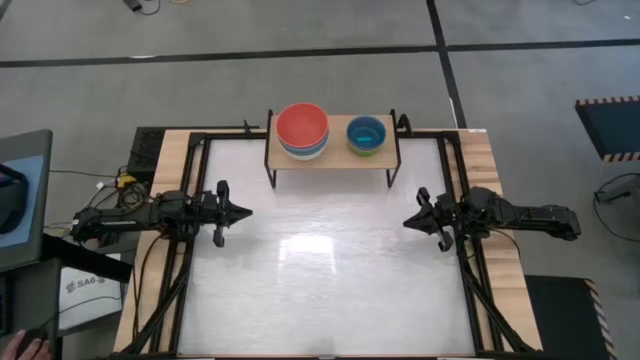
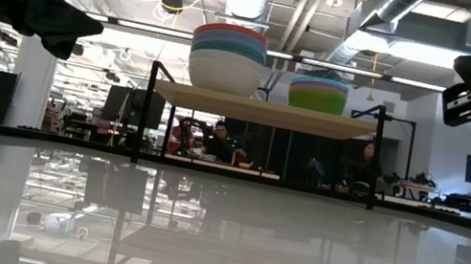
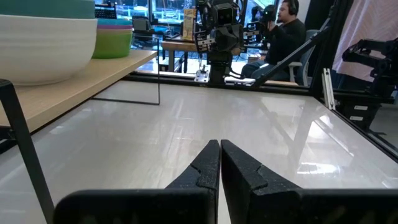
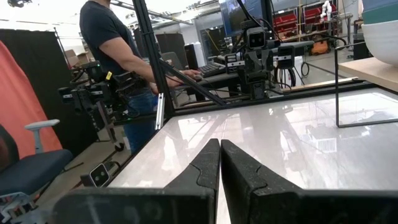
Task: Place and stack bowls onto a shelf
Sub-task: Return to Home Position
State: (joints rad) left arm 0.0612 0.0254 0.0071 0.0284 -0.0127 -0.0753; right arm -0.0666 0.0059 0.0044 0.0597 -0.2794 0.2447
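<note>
The shelf, light wood on thin black legs, stands at the table's far edge. On its left part sits a stack of larger bowls with the red-orange one on top and the white one at the bottom. On its right part sits a stack of smaller bowls, cyan inside, lime green at the base. My left gripper hovers shut at the table's left side, well short of the shelf. My right gripper hovers shut at the right side.
The white tabletop lies between the two arms. Black frame rails run along its left and right sides. People sit and stand in the room beyond the table.
</note>
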